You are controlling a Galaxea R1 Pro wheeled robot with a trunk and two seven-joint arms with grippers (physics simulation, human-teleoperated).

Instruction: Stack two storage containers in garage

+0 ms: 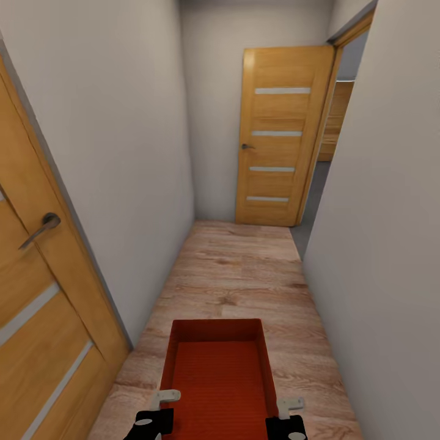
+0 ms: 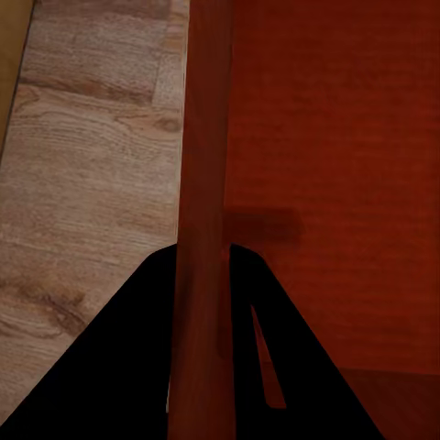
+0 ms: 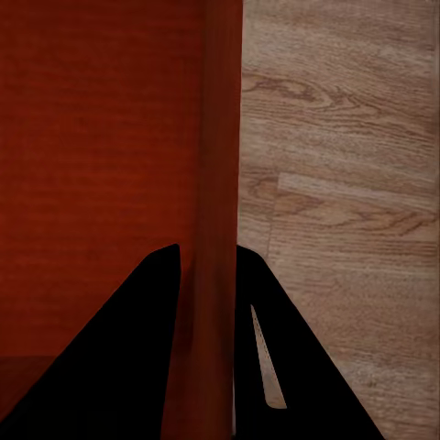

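One orange-red storage container (image 1: 220, 379) rides in front of the robot, carried above the light wood-plank flooring (image 1: 238, 275) of a narrow corridor with plain white walls. The left gripper (image 1: 164, 408) clamps the container's left wall and the right gripper (image 1: 288, 410) clamps its right wall, both near the end closest to the robot. In the left wrist view, the black fingers (image 2: 119, 367) of the left gripper (image 2: 202, 275) straddle the thin red wall, one outside and one inside the bin (image 2: 339, 165). The right wrist view shows the right gripper (image 3: 209, 270) closed the same way on the opposite wall of the container (image 3: 92, 137). A wooden door (image 1: 278, 134) with pale horizontal strips stands open at the corridor's far end, beside a doorway to grey flooring (image 1: 310, 201). Another wooden door (image 1: 36, 318) with a metal handle (image 1: 41, 227) lines the left wall.
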